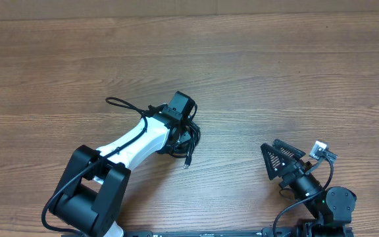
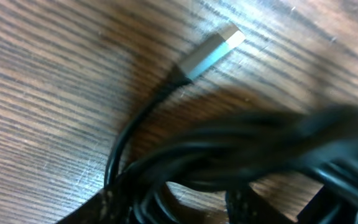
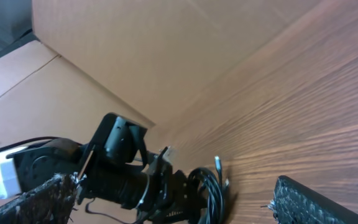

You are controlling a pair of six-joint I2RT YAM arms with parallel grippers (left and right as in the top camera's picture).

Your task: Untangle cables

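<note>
Black cables (image 1: 191, 139) lay in one small tangled bundle about the middle of the wooden table (image 1: 275, 66), well away from its far edge and from both side edges. My left claw (image 1: 177, 128) was down on that bundle, reaching in from the near left corner with its white arm slanting across the surface. From above the wrist hid the fingers. In my left wrist view the cords (image 2: 241, 149) filled the lower half in blurred, overlapping loops, so I could not tell whether that claw was clenched on them or merely resting over them. One thin cord ran free of the bundle and ended in a silver plug (image 2: 210, 53) lying flat on the wood; from above that plug (image 1: 187, 162) pointed toward the near edge, just beside the coil. My right claw (image 1: 268, 161) sat near the near right corner, well apart from the cables, released to its widest with nothing between its fingers (image 3: 36, 199). Its wrist view looked across the surface at the left arm, the coil (image 3: 210, 186), and a brown cardboard wall (image 3: 166, 56) beyond the far edge.
</note>
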